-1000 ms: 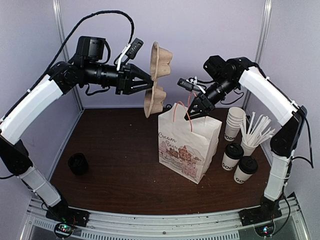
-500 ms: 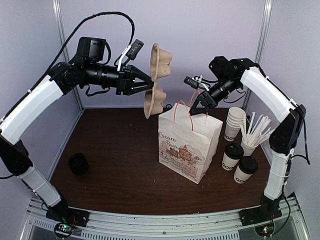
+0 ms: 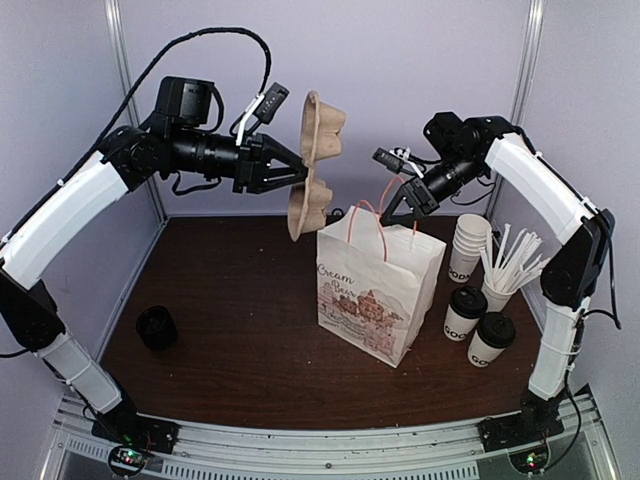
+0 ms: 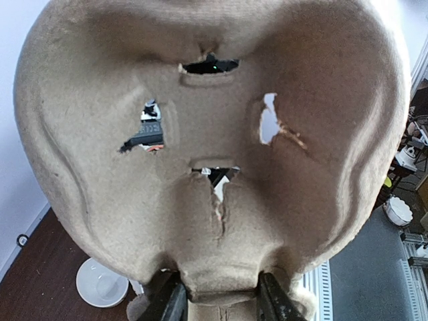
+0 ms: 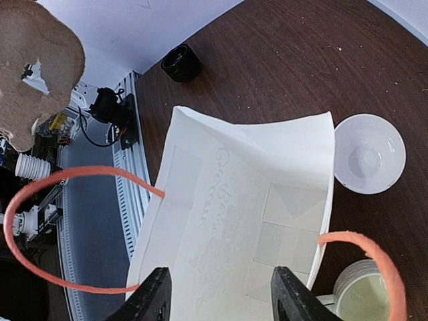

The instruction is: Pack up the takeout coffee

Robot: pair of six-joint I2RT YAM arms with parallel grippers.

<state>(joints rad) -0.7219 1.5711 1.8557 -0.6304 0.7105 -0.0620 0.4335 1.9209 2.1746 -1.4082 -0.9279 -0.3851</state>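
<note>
- Left jaws: clamped on the carrier (image 3: 316, 150), which was held on edge, high above the surface (image 3: 240, 330).
- Right jaws: stood apart over the bag (image 3: 375, 290) mouth.
- Coffees (image 3: 465, 312) (image 3: 491, 338): stood lidded on the surface, right of the bag.

Brown table (image 3: 240, 340): paper bag (image 3: 375, 295), lidded cups (image 3: 465, 312)

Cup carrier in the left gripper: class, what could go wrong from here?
The cup carrier, pinched at its narrow middle by the left gripper, shows tears; it may rip further. The right gripper hovers open, so the paper bag stands unheld; the carrier could snag its rim and tip it.
</note>
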